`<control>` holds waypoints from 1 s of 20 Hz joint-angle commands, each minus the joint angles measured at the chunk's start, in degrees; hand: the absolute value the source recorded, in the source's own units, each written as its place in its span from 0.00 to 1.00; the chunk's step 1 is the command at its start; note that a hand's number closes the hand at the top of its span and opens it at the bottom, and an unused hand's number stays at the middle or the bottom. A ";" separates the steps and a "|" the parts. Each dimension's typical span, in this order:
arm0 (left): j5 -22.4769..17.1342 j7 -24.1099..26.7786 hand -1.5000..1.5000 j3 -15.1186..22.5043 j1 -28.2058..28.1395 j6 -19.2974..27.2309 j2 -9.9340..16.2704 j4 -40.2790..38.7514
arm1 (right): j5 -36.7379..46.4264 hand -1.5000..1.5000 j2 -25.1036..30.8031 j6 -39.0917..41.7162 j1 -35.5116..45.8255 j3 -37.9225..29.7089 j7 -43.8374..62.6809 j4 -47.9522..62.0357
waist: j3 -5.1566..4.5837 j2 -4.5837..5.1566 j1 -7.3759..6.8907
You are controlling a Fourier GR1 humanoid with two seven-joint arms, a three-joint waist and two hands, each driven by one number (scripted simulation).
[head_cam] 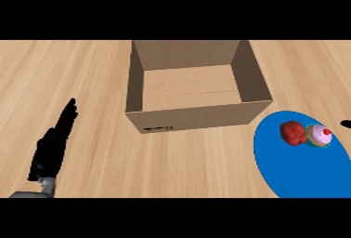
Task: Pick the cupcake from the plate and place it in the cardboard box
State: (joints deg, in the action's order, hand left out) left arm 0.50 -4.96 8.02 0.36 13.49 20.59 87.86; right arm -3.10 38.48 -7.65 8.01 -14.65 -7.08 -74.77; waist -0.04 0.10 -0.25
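Nearest the camera, the left hand (pixel 51 148) rests on the desk (pixel 82 69) with fingers straight and pressed together, holding nothing. Well off to its right sits the blue plate (pixel 302 176), carrying the cupcake (pixel 319 135) and, touching it, a red lump (pixel 293 133). Between hand and plate, farther back, stands the open cardboard box (pixel 198 118). Nothing is done yet: grasp, carry and drop remain. A dark tip (pixel 346 123) at the far right may be the right hand; I cannot tell its fingers.

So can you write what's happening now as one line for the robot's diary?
cupcake on blue plate | box open, nothing inside | left hand open, resting | right hand barely visible
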 commanded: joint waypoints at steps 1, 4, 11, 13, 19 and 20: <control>1.51 -0.36 0.50 0.78 0.63 0.98 -1.04 -0.73 | 4.32 0.00 9.74 7.65 -2.45 2.94 5.23 -1.05 | -0.08 -0.13 0.74; -0.13 0.96 0.50 -1.09 -0.87 -0.82 0.75 -0.85 | 5.19 0.00 16.42 16.54 -1.27 6.67 12.75 -2.12 | -0.22 -0.15 -0.24; 1.03 -1.52 0.50 -0.72 1.54 -0.15 -0.49 -0.47 | 3.54 0.00 19.62 30.91 1.11 14.00 25.88 -6.90 | -0.06 -0.02 -0.36; 1.29 0.21 0.50 -1.28 1.78 -0.35 -0.97 -2.50 | 3.63 0.00 17.43 31.34 1.10 16.04 31.18 -12.08 | -0.07 -0.15 0.25; 2.87 0.64 0.50 -1.57 1.50 -2.10 -2.70 -3.11 | 9.74 0.00 9.40 28.86 4.47 16.75 38.52 -11.30 | 0.03 -0.06 0.06; 2.51 1.43 0.50 -1.95 -1.12 -1.80 -3.19 -1.30 | 10.63 0.00 8.73 28.78 2.43 16.94 40.02 -13.73 | 0.02 -0.13 0.12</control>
State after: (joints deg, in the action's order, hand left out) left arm 2.22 -4.17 6.37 0.01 11.88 18.90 86.75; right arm 4.46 50.80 21.42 10.06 1.44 27.88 -86.50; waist -0.05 -0.02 -0.25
